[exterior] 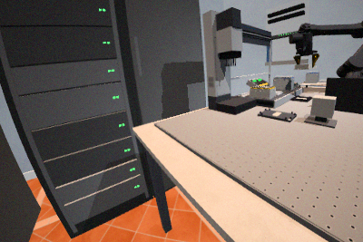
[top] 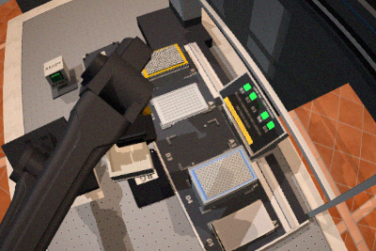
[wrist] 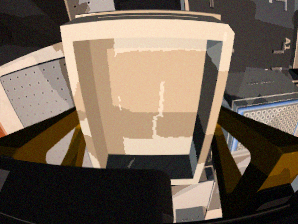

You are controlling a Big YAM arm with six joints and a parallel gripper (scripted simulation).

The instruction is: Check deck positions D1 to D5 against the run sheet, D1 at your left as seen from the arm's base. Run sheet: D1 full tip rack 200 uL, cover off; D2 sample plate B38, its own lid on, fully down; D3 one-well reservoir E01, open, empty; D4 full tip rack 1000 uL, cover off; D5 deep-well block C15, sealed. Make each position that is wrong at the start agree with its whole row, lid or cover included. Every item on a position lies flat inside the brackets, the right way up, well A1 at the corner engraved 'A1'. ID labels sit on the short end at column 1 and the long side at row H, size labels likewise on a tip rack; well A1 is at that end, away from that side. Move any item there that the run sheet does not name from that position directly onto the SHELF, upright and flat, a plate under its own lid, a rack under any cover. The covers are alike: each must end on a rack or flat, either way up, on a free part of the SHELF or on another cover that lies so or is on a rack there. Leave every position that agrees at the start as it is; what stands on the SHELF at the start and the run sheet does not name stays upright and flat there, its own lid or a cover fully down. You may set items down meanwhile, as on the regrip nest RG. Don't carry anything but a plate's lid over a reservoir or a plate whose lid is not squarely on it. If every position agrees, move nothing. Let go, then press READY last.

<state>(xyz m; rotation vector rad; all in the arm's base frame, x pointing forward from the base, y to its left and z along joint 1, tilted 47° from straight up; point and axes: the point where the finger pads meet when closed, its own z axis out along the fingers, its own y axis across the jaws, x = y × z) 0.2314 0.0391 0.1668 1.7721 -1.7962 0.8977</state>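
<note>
My gripper [exterior: 306, 61] is shut on a cream one-well reservoir [wrist: 149, 96], open and empty, gripping it across its width and holding it above the table. In the top view the reservoir [top: 129, 157] hangs over the black RG nest [top: 148, 182], partly hidden by my arm. On the deck, D1 holds a yellow-framed tip rack [top: 164, 60] without a cover. D2 holds a white plate [top: 180, 102]. D3 [top: 202, 131] is bare between its brackets. D4 holds a blue-framed tip rack [top: 223, 173] without a cover. D5 holds a sealed block [top: 242, 225].
A black panel with green lights [top: 251, 115] stands behind the deck. The READY box [top: 56, 77] stands at the left of the table. A pipetting tower [exterior: 227, 56] rises at the deck's far end. A small black plate holder [exterior: 277, 115] lies on the table.
</note>
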